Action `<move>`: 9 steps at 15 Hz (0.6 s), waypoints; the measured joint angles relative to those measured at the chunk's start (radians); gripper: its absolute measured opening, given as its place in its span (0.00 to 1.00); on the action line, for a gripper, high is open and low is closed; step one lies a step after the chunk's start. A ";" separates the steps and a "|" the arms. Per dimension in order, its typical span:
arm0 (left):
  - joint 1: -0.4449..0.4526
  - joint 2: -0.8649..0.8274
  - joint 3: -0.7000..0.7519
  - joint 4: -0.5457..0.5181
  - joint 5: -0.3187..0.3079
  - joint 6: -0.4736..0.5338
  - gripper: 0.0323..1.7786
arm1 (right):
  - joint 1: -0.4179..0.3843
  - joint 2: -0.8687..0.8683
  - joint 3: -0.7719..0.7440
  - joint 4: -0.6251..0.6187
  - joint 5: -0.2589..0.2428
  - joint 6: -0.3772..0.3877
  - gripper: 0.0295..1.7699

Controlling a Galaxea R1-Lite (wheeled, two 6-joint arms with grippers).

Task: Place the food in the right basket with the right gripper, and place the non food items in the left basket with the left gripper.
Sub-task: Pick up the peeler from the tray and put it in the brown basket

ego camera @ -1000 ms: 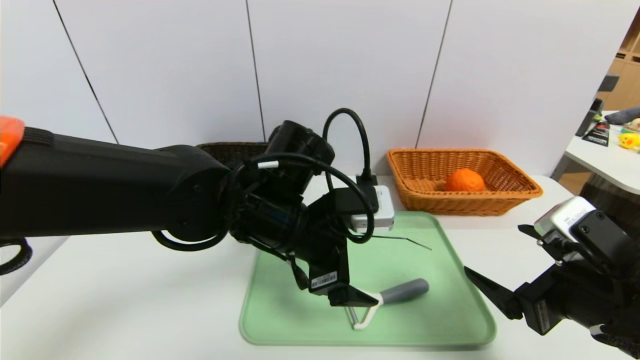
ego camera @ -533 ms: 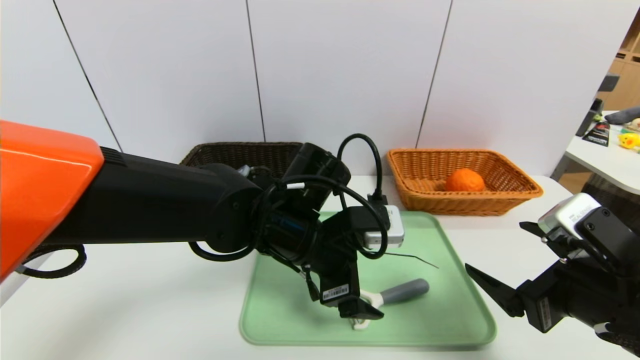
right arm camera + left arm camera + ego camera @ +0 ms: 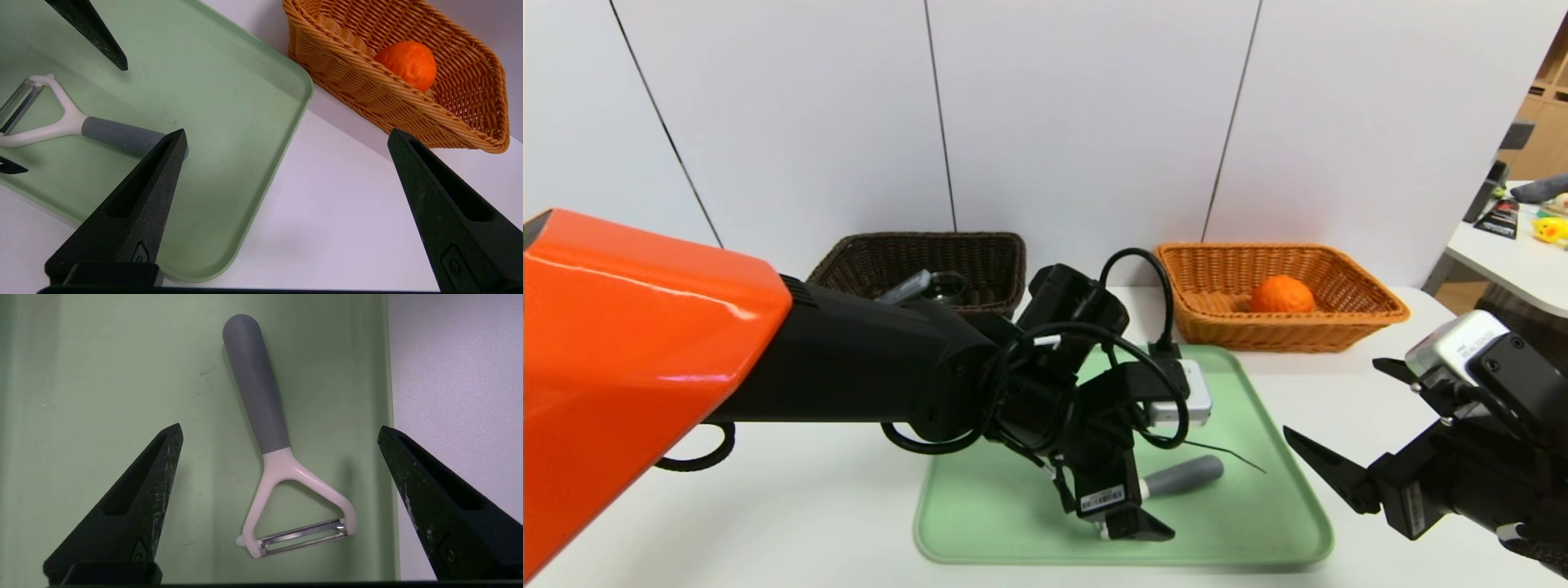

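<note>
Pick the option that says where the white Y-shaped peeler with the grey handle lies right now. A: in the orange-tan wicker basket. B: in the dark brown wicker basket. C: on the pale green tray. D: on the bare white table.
C: the white Y-shaped peeler with the grey handle lies flat on the pale green tray, between the spread fingers of the open left tool, which does not touch it.

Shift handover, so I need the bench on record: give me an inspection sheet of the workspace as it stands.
Surface: white table with a green tray.
Job's things: orange fruit in the tan basket; peeler on the tray; dark basket holds a glass dish and a grey bar.
Clutter: nothing seen.
Hands: left hand open over the peeler; right hand open, beside the tray.
Cables: black loop on the left wrist.
Surroundings: white wall panels.
</note>
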 joint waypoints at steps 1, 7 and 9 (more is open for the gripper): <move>-0.005 0.006 -0.003 0.000 0.000 0.000 0.95 | 0.000 0.000 0.000 0.000 0.000 0.000 0.96; -0.021 0.050 -0.035 0.000 0.008 -0.006 0.95 | 0.000 -0.016 -0.002 0.001 0.000 -0.003 0.96; -0.021 0.059 -0.050 0.000 0.016 -0.019 0.95 | 0.000 -0.021 -0.002 0.001 0.001 -0.007 0.96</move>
